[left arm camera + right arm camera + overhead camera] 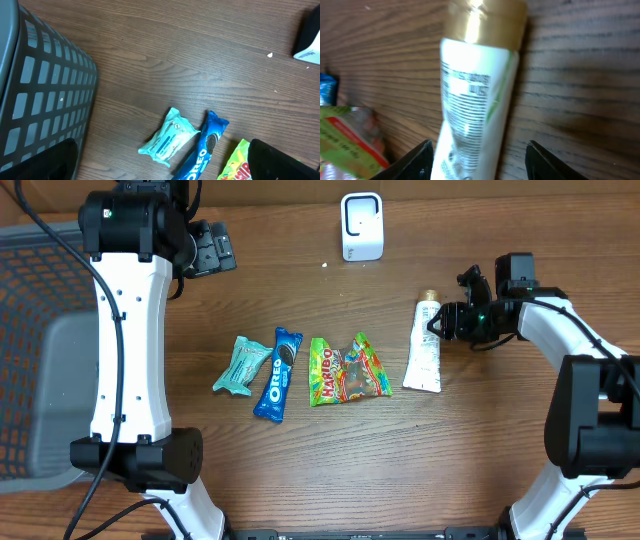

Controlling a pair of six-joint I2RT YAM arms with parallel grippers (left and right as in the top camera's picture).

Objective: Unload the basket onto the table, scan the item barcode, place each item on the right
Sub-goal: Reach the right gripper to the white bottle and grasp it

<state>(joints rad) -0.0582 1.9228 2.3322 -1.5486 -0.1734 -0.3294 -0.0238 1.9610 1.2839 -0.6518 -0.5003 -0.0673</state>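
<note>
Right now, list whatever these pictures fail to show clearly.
Tube: print blurred in the right wrist view; lower end runs off the bottom edge.
Candy bag: left wrist view, cut by the bottom edge and partly behind a dark finger.
Scanner: left wrist view, cut off by the right edge.

I see a brown wood-grain desk (480, 470). Across mid-frame, left to right, lie a teal packet (241, 366), an Oreo pack (279, 373), a Haribo bag (348, 370) and a gold-capped white tube (424, 348). A white scanner (361, 226) stands at upper centre, and a dark mesh basket (30, 350) fills the left edge.
</note>
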